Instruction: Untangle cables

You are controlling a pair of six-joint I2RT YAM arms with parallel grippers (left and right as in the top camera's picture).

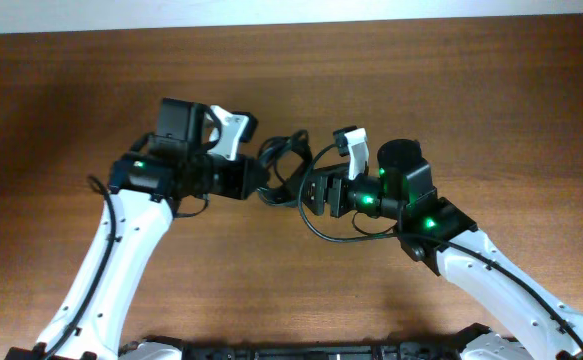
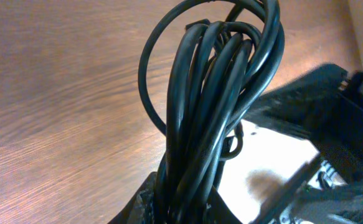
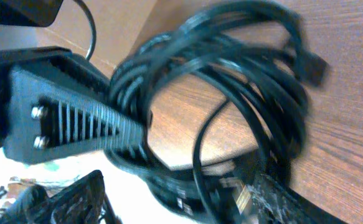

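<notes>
The cables (image 1: 286, 162) sit bunched as one black coil over the middle of the counter (image 1: 61, 100), between the two arms. The left fingers (image 2: 139, 208) are clamped on the bundle. Strands pass between the right fingers (image 3: 75, 200), but those do not pinch them.

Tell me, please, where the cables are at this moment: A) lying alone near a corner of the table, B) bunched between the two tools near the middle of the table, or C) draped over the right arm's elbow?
B: the overhead view shows the cables bunched between the left tool and the right tool, and the left wrist view shows the left tool clamped on them.
</notes>
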